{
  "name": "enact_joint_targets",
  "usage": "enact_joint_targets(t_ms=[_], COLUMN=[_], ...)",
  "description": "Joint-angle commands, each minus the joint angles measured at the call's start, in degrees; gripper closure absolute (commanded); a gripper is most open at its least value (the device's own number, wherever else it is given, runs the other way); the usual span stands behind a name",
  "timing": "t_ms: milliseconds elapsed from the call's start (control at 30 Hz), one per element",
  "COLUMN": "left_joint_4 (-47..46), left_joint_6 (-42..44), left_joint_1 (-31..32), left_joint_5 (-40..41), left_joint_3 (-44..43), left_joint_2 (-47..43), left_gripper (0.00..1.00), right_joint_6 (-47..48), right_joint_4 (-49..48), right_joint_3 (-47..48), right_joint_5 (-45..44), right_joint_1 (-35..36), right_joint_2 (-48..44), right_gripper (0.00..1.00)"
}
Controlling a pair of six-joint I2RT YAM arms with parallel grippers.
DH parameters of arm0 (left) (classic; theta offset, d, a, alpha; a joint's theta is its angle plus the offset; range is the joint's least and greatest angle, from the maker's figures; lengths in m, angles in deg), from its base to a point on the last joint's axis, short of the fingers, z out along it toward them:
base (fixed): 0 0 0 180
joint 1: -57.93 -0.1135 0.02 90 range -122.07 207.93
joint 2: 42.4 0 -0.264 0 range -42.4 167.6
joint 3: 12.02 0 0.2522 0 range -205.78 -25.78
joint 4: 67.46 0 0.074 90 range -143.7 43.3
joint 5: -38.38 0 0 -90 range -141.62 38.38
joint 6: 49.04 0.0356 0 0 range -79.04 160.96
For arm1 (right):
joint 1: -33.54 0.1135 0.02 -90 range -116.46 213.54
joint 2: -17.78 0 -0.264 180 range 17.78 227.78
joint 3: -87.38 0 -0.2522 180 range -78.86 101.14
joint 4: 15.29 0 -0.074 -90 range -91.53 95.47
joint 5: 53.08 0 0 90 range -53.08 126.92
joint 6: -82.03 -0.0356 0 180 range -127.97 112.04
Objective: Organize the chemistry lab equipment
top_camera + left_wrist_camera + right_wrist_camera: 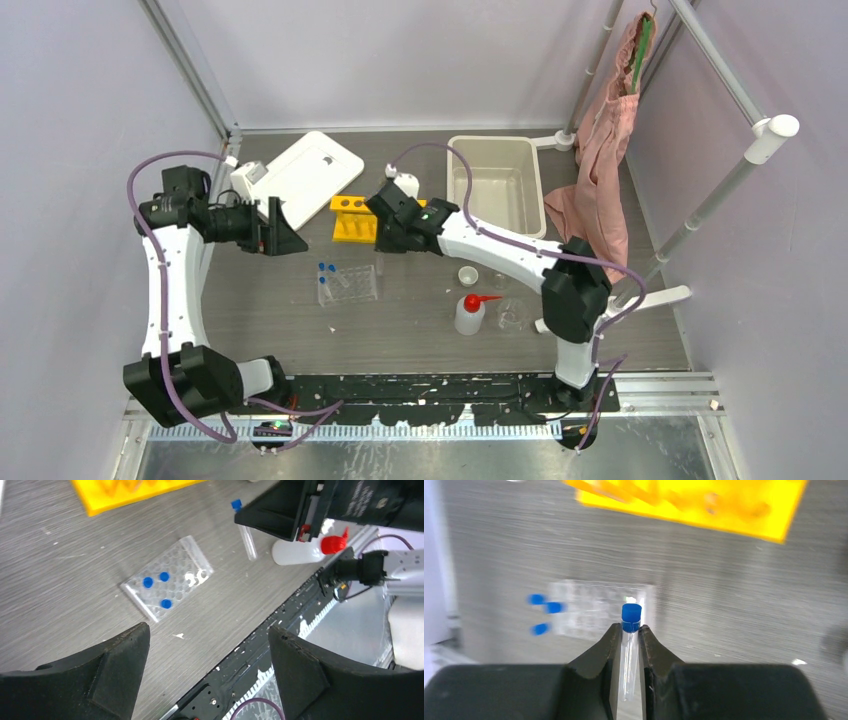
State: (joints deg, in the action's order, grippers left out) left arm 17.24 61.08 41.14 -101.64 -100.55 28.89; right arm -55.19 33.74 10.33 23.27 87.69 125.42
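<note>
**Blue-capped vial in transit beside the clear tray**

The vial (246, 536) hangs off the table, just past the right-hand short edge of the clear tray (348, 284). The right gripper (628, 630) is clamped on the glass just under the blue cap. The vial's long axis runs across the fingers, with the cap poking above the fingertips and the tube hanging below them. From the left wrist view it sits tilted, not upright.

Three more vials (555, 607) stand at the tray's opposite end. The yellow rack (362, 218) lies beyond the tray's far side.

This looks like the step of bringing a fourth vial to the tray. The tube already hangs bottom-down under its cap.

The left gripper (207, 632) hangs spread apart and empty, to the tray's left.
</note>
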Motion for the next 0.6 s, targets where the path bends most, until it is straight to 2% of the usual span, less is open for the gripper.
enact_joint_targets(t_ms=[0, 300, 567], left_joint_4=[2.0, 0.3, -0.6], left_joint_6=[2.2, -0.1, -0.6], left_joint_1=[2.7, 5.7, 6.0], left_joint_5=[-7.8, -9.7, -10.3], left_joint_3=[-0.2, 1.6, 2.5], left_joint_2=[-2.6, -3.4, -2.1], left_gripper=[0.14, 0.3, 0.49], right_joint_6=[-2.1, -5.8, -6.1], right_joint_4=[-8.3, -19.9, -22.6], right_joint_3=[7.0, 13.7, 15.0], right_joint_5=[2.5, 2.8, 2.0], right_joint_1=[2.4, 6.1, 7.5], right_joint_2=[-5.5, -1.8, -0.1], right_gripper=[0.99, 0.99, 0.99])
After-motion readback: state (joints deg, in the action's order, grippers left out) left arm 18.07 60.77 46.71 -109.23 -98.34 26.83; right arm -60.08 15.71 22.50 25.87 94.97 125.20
